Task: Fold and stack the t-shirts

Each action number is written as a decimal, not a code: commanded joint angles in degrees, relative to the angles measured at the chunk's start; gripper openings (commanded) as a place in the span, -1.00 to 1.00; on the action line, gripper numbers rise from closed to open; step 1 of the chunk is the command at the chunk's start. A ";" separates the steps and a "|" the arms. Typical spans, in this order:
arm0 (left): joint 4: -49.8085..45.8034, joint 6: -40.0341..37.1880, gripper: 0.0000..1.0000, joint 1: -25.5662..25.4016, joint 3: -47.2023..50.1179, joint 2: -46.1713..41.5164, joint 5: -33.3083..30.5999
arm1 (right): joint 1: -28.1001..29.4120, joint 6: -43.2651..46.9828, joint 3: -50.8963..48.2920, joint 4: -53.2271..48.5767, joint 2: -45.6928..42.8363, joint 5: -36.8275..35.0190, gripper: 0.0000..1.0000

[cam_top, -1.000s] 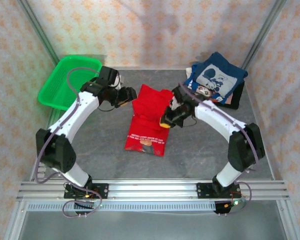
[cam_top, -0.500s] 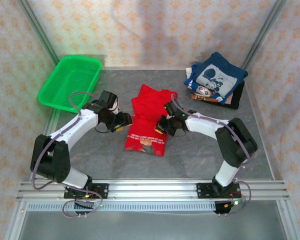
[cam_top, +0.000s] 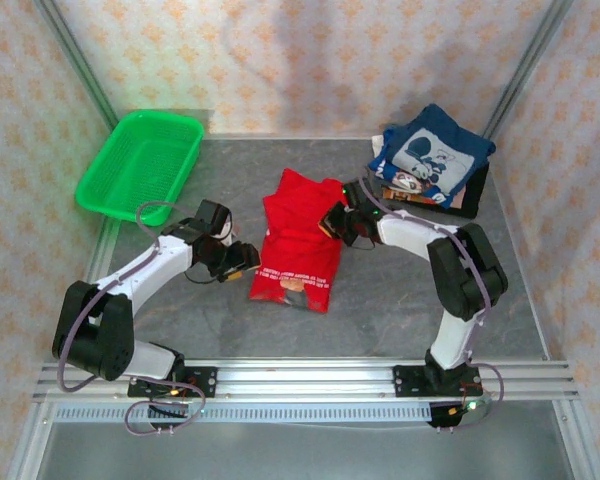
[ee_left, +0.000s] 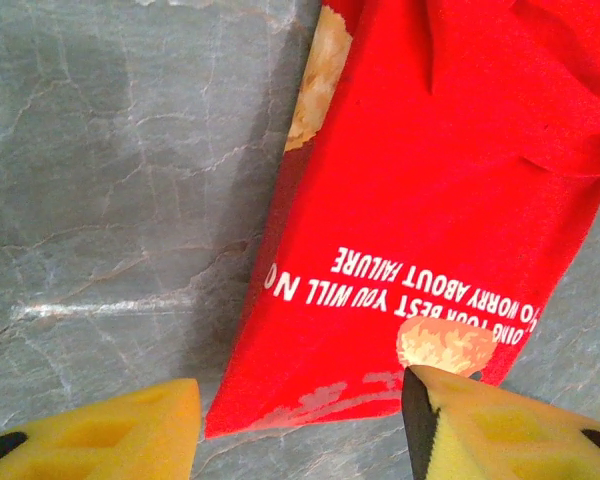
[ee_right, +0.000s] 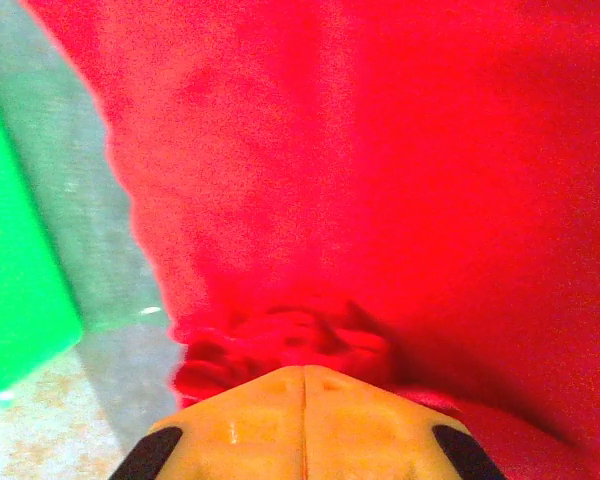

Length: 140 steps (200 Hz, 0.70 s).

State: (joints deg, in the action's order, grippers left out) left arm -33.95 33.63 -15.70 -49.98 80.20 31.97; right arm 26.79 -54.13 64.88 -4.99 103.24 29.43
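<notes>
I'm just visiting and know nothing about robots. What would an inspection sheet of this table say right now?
Surface: grey table, no spills seen.
Job's things: red t-shirt partly folded mid-table; folded stack topped by navy t-shirt, far right.
Clutter: green basket, far left.
End effectors: left end effector open at the red t-shirt's near-left corner; right end effector shut and empty just above its right side.
Cables: purple cable looped along the left arm.
Surroundings: patterned walls, metal rail in front.

I work in a lab booth: my arms [cam_top: 150, 268] are bolted on an aluminium rail [cam_top: 310, 378], and metal posts [cam_top: 75, 55] hold patterned walls [cam_top: 310, 60] around the grey table [cam_top: 380, 300].
</notes>
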 commanded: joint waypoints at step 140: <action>-3.25 2.09 -0.65 -2.71 -20.86 22.15 -1.69 | 2.29 -5.23 -16.10 6.49 -7.59 2.93 -0.95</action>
State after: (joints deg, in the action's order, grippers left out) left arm -34.11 35.27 -17.50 -67.05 99.48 31.38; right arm 28.84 -57.89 48.84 -2.81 93.41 31.94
